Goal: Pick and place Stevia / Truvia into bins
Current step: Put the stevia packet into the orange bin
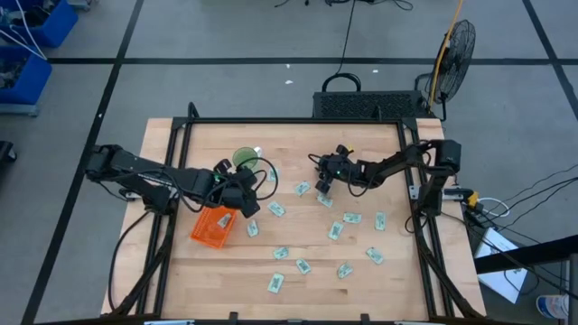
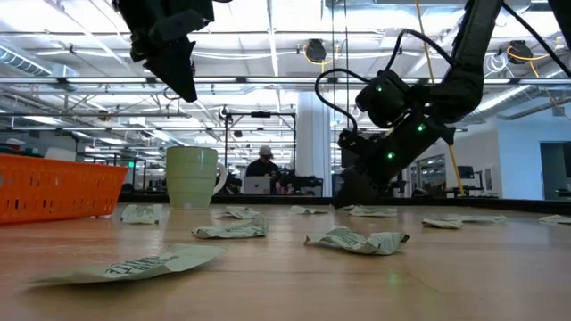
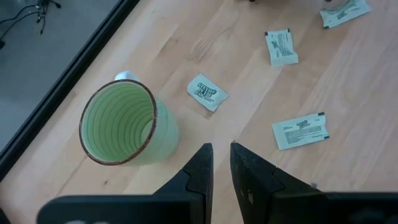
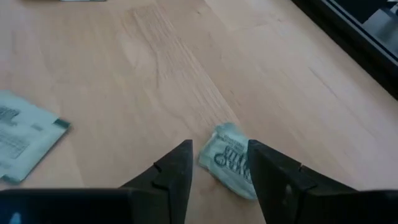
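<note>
- Risk: the right gripper (image 4: 219, 163) straddles a crumpled packet (image 4: 230, 163); closing off-centre could pinch only its edge, so it slips or skids across the table (image 1: 397, 280) (paper is light).
- Right gripper: fingers apart, low over that packet near frame centre in the high view; nothing gripped yet.
- Left gripper (image 3: 221, 163): fingers nearly together, empty, raised above the table to the right of the bin (image 1: 215, 227) at centre-left, beside the cup (image 3: 124, 124).
- Packets: scattered over the table's centre and lower right, all but one outside the bin.
</note>
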Available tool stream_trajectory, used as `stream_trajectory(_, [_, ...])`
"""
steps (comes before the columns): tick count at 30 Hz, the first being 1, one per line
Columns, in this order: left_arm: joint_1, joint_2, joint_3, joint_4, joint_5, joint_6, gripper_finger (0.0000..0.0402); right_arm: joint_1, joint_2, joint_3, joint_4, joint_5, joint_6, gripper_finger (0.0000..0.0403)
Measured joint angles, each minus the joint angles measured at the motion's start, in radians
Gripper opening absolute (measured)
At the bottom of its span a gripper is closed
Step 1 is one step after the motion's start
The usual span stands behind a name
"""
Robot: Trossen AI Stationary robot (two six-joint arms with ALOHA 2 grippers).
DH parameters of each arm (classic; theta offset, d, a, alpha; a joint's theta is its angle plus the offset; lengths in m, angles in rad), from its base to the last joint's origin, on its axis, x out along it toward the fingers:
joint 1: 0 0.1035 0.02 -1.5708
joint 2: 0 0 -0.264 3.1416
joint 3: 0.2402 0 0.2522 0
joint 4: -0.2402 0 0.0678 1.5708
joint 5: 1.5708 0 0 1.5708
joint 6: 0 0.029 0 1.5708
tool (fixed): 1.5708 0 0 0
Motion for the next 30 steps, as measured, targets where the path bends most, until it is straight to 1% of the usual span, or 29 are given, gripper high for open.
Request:
stream_trajectory(4, [0.0,0.0,0.0,0.002,0.0,0.0,0.006,0.001,0.033,0.0,0.036,0.01,-0.002,0.0145])
stream_trajectory(7, [0.0,0.0,0.0,0.002,0.0,-0.001,0.006,0.002,0.041,0.0,0.036,0.048,-0.007,0.0136])
stream_trajectory(11, [0.0,0.0,0.0,0.002,0.0,-0.003,0.006,0.002,0.042,0.001,0.033,0.047,-0.002,0.0098])
stream_trajectory(17, [0.0,0.0,0.0,0.002,0.0,-0.005,0.006,0.013,0.044,0.001,0.032,0.045,0.0,0.0013])
stream_trajectory(19, [0.0,0.0,0.0,0.002,0.0,-0.012,0.006,0.012,0.044,0.001,0.035,0.049,0.0,0.0006])
stream_trajectory(22, [0.0,0.0,0.0,0.003,0.0,-0.029,0.006,0.016,0.044,0.0,0.041,0.049,0.001,0.0006])
stream_trajectory(24, [0.0,0.0,0.0,0.004,0.0,-0.033,0.006,0.022,0.03,-0.001,0.053,0.01,0.001,0.0002])
stream_trajectory(27, [0.0,0.0,0.0,0.01,0.001,0.004,0.006,0.035,-0.01,-0.003,0.133,-0.125,0.003,0.0002])
stream_trajectory(30, [0.0,0.002,-0.012,0.06,0.012,0.145,0.006,0.043,-0.071,-0.001,0.2,-0.252,0.046,0.0001])
